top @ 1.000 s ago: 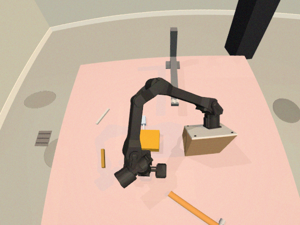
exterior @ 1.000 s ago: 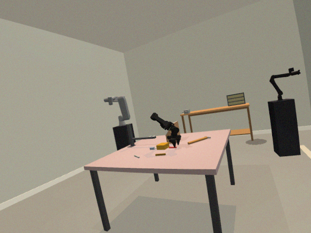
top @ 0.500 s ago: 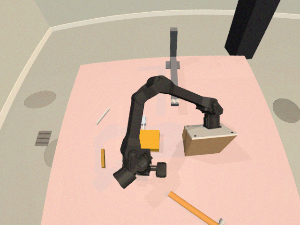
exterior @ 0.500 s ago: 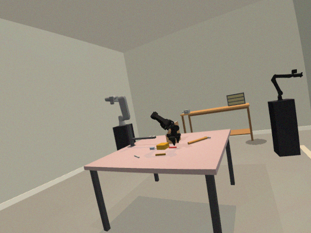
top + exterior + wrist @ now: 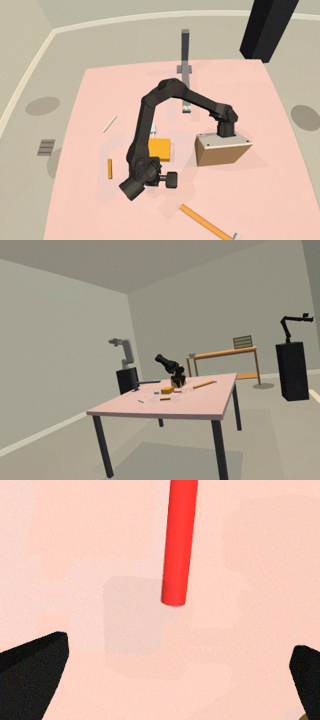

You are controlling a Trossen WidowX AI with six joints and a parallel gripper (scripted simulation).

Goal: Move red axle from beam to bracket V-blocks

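So the axle [image 5: 177,391] [image 5: 180,545] is bright plain red, while the block [image 5: 160,149] [image 5: 167,390] is a solid yellow-orange and the tabletop [image 5: 85,186] [image 5: 124,407] is this soft pale pink. The bracket [image 5: 185,46] [image 5: 148,382] is dark grey, and the arm [image 5: 146,121] [image 5: 178,371] is pretty much all black. Oh, and the hammer [image 5: 204,220] [image 5: 203,384] has an orange handle with a grey head, plus there's a panel [image 5: 242,342] with dull yellow bands split by dark stripes.
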